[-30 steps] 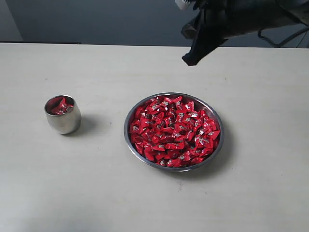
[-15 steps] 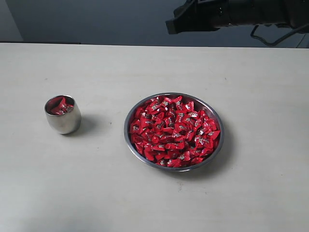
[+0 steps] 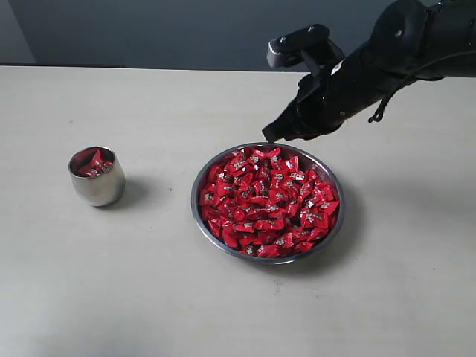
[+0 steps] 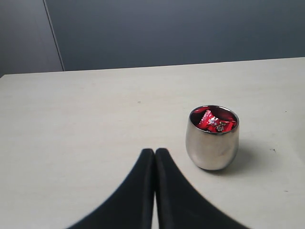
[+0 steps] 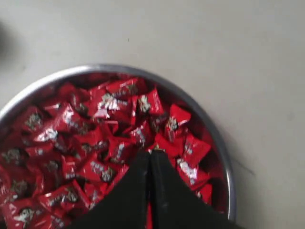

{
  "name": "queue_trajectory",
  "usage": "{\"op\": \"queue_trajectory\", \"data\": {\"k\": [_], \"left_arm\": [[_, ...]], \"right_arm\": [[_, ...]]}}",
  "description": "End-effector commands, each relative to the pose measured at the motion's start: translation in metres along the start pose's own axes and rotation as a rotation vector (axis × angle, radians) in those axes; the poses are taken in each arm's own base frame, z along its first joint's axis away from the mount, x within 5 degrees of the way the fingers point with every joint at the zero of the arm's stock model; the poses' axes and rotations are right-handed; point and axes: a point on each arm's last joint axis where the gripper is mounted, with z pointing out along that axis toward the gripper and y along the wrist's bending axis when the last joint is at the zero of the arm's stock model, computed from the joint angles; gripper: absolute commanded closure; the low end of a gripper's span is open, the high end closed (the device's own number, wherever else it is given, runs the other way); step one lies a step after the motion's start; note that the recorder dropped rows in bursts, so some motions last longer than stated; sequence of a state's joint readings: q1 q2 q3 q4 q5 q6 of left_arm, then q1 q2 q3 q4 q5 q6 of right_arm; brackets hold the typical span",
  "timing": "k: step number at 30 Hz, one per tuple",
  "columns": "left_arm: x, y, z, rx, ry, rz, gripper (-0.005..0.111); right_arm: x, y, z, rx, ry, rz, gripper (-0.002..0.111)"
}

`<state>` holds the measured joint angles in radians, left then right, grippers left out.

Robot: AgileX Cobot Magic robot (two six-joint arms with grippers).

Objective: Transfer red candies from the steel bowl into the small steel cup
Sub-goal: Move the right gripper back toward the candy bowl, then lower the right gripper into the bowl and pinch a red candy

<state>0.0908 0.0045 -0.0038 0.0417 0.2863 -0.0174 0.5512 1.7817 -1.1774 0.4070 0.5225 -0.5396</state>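
The steel bowl (image 3: 198, 195) sits right of the table's middle, heaped with red candies (image 3: 268, 202). My right gripper (image 3: 270, 137) hangs shut just over the bowl's far rim, nothing between its fingers. In the right wrist view the shut right gripper (image 5: 149, 152) points down at the red candies (image 5: 107, 102) inside the bowl's rim (image 5: 95, 69). The small steel cup (image 3: 97, 184) stands at the left with a few red candies (image 3: 91, 162) in it. In the left wrist view my left gripper (image 4: 154, 151) is shut and empty, some way back from the cup (image 4: 212, 145), whose candies (image 4: 214, 119) show at its mouth.
The pale table (image 3: 149, 297) runs wide around the bowl and cup. A dark wall (image 3: 149, 30) stands behind its far edge. The black right arm (image 3: 394, 52) reaches in from the upper right.
The right arm has swung down from the top edge of the view, and its shut gripper now hangs at the bowl's far rim. Bowl and cup have not moved.
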Motion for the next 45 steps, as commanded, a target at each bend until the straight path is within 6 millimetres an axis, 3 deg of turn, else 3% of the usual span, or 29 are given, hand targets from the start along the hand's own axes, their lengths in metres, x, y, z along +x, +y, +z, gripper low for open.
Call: {"op": "queue_trajectory", "data": {"k": [1, 3, 6, 13, 19, 24, 29, 38, 45], "left_arm": [[0.001, 0.0, 0.0, 0.007, -0.003, 0.0, 0.106], [0.001, 0.0, 0.0, 0.007, -0.003, 0.0, 0.106], [0.001, 0.0, 0.0, 0.007, -0.003, 0.0, 0.106], [0.001, 0.0, 0.0, 0.007, -0.003, 0.0, 0.106], [0.001, 0.0, 0.0, 0.007, -0.003, 0.0, 0.106], [0.001, 0.0, 0.0, 0.007, -0.003, 0.0, 0.106], [0.001, 0.0, 0.0, 0.007, -0.003, 0.0, 0.106], [0.001, 0.0, 0.0, 0.007, -0.003, 0.0, 0.106], [0.001, 0.0, 0.0, 0.007, -0.003, 0.0, 0.106]], "right_arm": [[0.007, 0.0, 0.004, -0.016, 0.079, 0.008, 0.088], [0.009, 0.001, 0.006, -0.027, 0.094, 0.016, 0.071], [0.013, 0.002, 0.009, -0.05, 0.141, 0.025, 0.06], [0.017, 0.022, 0.02, -0.09, 0.199, -0.063, 0.061], [0.012, 0.017, 0.026, -0.012, 0.145, -0.107, 0.061], [0.009, 0.014, 0.033, -0.014, 0.282, -0.053, 0.061], [0.004, 0.032, 0.033, -0.093, 0.353, -0.057, 0.061], [0.002, 0.069, 0.035, -0.187, 0.352, -0.436, 0.061], [0.001, 0.073, 0.036, -0.222, 0.32, -0.654, 0.061]]}}
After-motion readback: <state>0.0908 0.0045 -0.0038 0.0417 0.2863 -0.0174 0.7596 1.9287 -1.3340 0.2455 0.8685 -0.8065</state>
